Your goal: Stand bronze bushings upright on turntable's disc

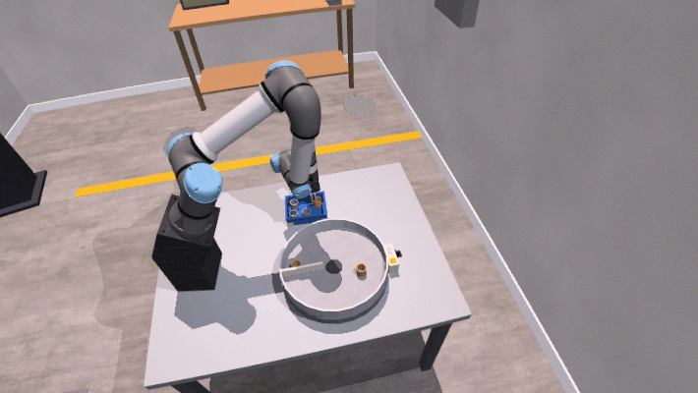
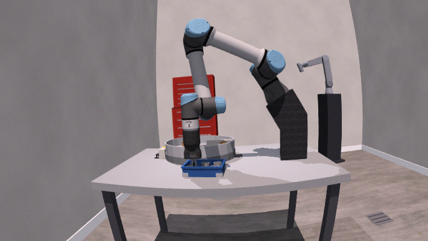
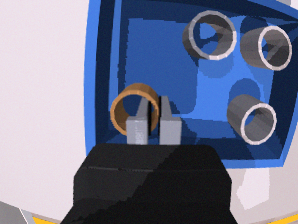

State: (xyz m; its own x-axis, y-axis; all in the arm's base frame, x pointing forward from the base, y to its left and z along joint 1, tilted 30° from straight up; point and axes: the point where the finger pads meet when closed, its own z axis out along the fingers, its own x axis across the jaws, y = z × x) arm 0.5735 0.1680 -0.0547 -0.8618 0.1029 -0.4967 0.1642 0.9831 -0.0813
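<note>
One bronze bushing (image 1: pixel 318 202) (image 3: pixel 136 89) stands in the left part of the blue crate (image 1: pixel 307 221) (image 2: pixel 202 173) (image 3: pixel 90 75) in the wrist view. My gripper (image 3: pixel 155 108) reaches down into the crate, one finger inside the bushing's bore and the other outside, shut on its wall. Three steel bushings, one near the top middle (image 3: pixel 190 44), one at the top right (image 3: pixel 251 50) and one lower right (image 3: pixel 241 116), are in the crate. On the turntable's disc (image 1: pixel 344 295), one bronze bushing (image 1: pixel 361 272) stands right of the hub (image 1: pixel 333 266); another bronze bushing (image 1: pixel 296 263) is partly hidden at the left.
A raised wall (image 1: pixel 339 313) rings the disc, next to the crate. A pale bar (image 1: pixel 307 268) crosses from the wall's left side toward the hub, in front of the left bushing. A small white box (image 1: pixel 392 255) is at the wall's right side.
</note>
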